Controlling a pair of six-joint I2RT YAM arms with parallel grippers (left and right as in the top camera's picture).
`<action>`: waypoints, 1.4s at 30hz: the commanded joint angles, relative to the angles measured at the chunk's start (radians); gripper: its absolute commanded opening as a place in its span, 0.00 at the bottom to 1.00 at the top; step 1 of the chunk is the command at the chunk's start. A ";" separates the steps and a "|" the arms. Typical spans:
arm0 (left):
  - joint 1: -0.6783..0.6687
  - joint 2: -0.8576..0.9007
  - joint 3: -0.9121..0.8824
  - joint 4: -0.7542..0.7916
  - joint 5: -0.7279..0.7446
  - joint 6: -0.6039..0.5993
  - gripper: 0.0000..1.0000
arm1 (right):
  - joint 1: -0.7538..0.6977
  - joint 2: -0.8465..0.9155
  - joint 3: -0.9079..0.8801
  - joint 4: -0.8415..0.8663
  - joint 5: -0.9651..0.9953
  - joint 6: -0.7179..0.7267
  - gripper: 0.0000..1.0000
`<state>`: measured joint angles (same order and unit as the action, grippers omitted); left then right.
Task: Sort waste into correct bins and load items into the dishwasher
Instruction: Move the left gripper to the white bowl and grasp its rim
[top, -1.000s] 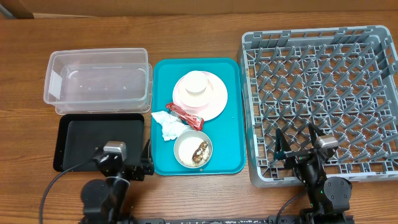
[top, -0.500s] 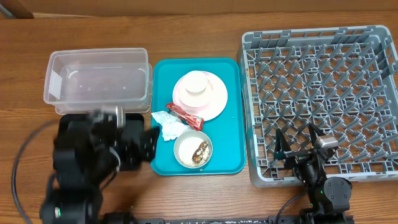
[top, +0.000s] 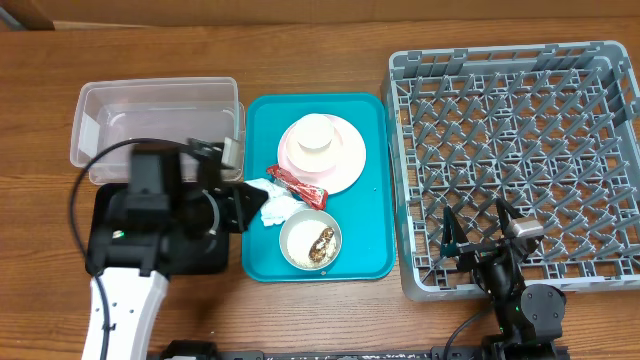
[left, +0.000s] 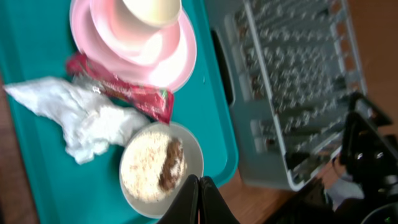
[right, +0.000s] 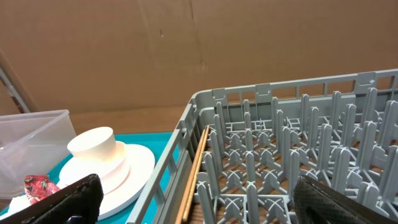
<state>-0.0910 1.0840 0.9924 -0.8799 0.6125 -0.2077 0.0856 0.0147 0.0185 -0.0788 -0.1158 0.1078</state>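
Sorting the trash looks like your step now. The white napkin (top: 272, 203) lies on the teal tray (top: 365, 230). It touches the red wrapper (top: 296, 185) and sits just beside the bowl of rice scraps (top: 311, 240).

Yes, and your left gripper (left: 199, 185) hovers near the napkin. Its fingers are pressed together and hold nothing. I think you must open them first, then go down on the napkin alone.

Then you pick a bin, the clear tub (top: 150, 120) or the black tray (top: 108, 215).

Your right gripper (top: 475, 228) sits over the grey rack (top: 520, 150), spread wide, with nothing in it.
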 joint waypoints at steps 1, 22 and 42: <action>-0.137 0.007 0.022 -0.013 -0.213 -0.079 0.04 | -0.003 -0.010 -0.010 0.006 0.002 0.000 1.00; -0.760 0.381 0.022 0.102 -0.598 -0.365 0.30 | -0.003 -0.010 -0.010 0.006 0.002 0.000 1.00; -0.505 0.421 0.002 -0.033 -0.727 -0.353 0.35 | -0.003 -0.010 -0.010 0.006 0.002 0.000 1.00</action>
<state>-0.6186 1.4948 0.9947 -0.9134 -0.1574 -0.5518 0.0856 0.0147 0.0185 -0.0788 -0.1154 0.1081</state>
